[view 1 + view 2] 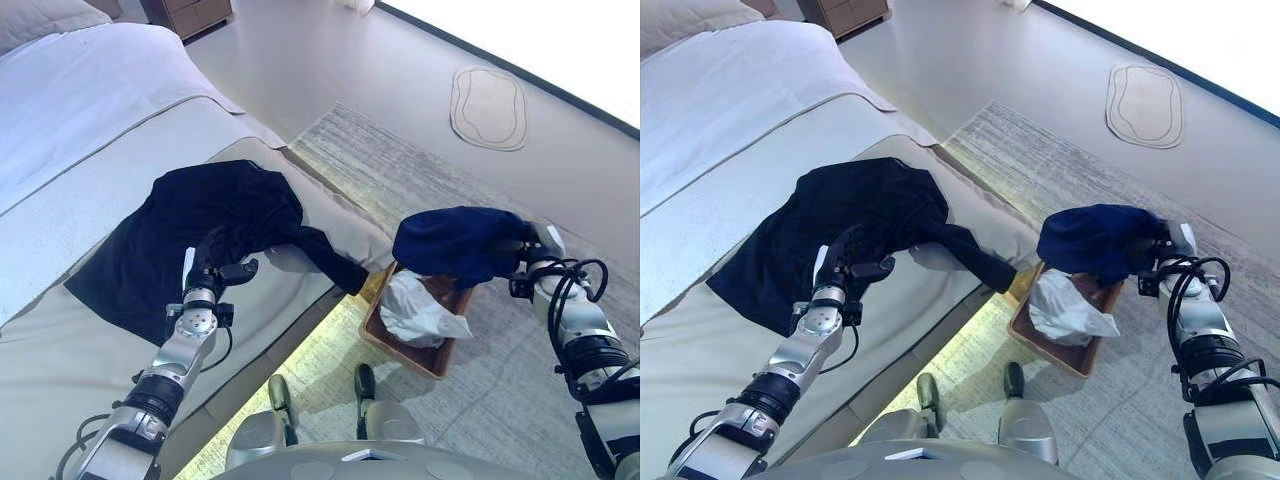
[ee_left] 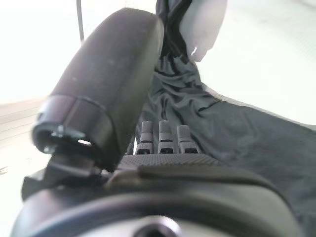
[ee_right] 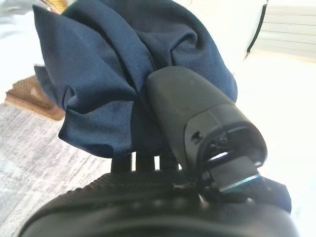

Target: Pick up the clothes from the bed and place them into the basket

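Note:
A black garment lies spread on the beige bed, one sleeve hanging over the bed's edge. My left hand is over its near part with fingers open; in the left wrist view the thumb lies beside the dark folds. My right hand is shut on a bunched navy garment and holds it in the air above the brown basket on the floor. A white cloth lies in the basket. The navy garment also shows in the right wrist view.
The basket stands on a grey rug beside the bed. A white blanket and a pillow cover the far part of the bed. An oval mat lies on the floor, and a wooden dresser stands at the back.

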